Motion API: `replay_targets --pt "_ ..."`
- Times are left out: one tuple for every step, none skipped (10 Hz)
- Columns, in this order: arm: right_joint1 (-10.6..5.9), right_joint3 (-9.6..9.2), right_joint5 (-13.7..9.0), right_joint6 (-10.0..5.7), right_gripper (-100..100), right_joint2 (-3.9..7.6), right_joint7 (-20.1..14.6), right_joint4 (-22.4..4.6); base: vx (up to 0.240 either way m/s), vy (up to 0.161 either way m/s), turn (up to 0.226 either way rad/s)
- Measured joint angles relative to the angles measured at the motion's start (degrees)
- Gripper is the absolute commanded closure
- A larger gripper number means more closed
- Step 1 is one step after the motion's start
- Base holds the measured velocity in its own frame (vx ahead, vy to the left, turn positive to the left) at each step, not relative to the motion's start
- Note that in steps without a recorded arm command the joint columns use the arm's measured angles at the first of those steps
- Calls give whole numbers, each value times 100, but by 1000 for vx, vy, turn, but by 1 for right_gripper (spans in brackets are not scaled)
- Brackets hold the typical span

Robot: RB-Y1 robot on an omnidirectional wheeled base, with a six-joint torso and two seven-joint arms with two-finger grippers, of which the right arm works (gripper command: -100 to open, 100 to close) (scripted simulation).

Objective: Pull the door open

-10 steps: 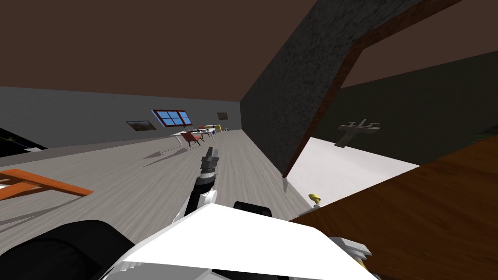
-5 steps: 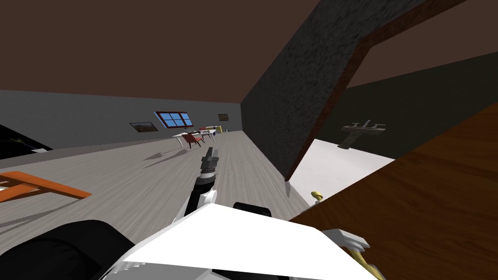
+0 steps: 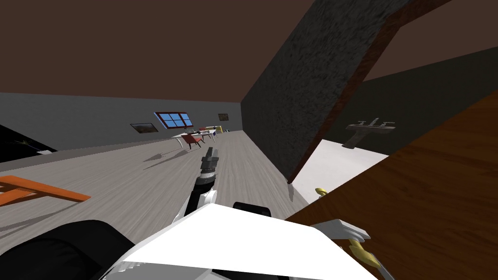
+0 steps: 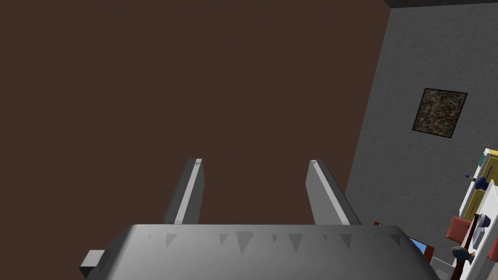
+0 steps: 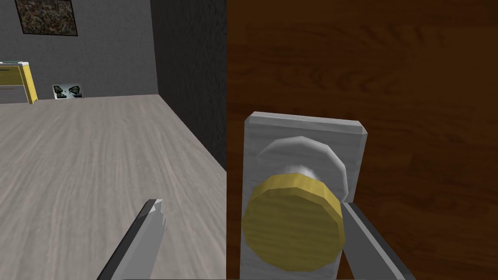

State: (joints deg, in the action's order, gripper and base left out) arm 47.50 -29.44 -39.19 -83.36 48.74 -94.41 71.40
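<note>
ok so the brown wood-grain door [image 3: 437, 194] is standing ajar, its free edge well clear of the dark brown frame [image 3: 343, 112], and you can see a strip of white floor [image 3: 340, 165] through the gap. The round yellow knob [image 5: 293, 222] sits on a square grey plate [image 5: 306, 131] right by the door's free edge. The right gripper [image 5: 253, 209] is spread wide around that knob. One finger is tucked between the knob and the door face, touching or just beside the knob, and the other hangs well off the door's edge over the pale grey plank floor [image 5: 97, 155], so it's not actually clamped on anything. The left gripper [image 4: 254, 167] is away from the door, stretched out over that same floor, fingers parted and holding nothing.
</note>
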Motion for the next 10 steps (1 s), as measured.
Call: replay_targets --pt "24 2 -3 16 100 26 -6 41 -11 3 3" --pt "-23 -13 17 -43 100 4 -59 -81 -6 14 -20" --pt "3 -11 12 -44 100 6 -56 -56 -11 4 0" --pt "64 -9 12 -40 100 17 -24 5 -12 3 -7" --pt "54 -8 8 -17 100 18 -7 28 -12 -10 1" --pt "22 -11 17 -5 100 -14 18 17 0 0 0" --pt "10 -14 14 7 100 -4 10 16 -1 19 -4" --pt "-17 -9 9 1 100 -4 -15 -26 -24 -20 -197" --pt "-56 93 103 52 100 -6 -98 -53 -33 -26 -199" --pt "-81 196 232 127 100 -16 -196 -42 -31 -6 -158"
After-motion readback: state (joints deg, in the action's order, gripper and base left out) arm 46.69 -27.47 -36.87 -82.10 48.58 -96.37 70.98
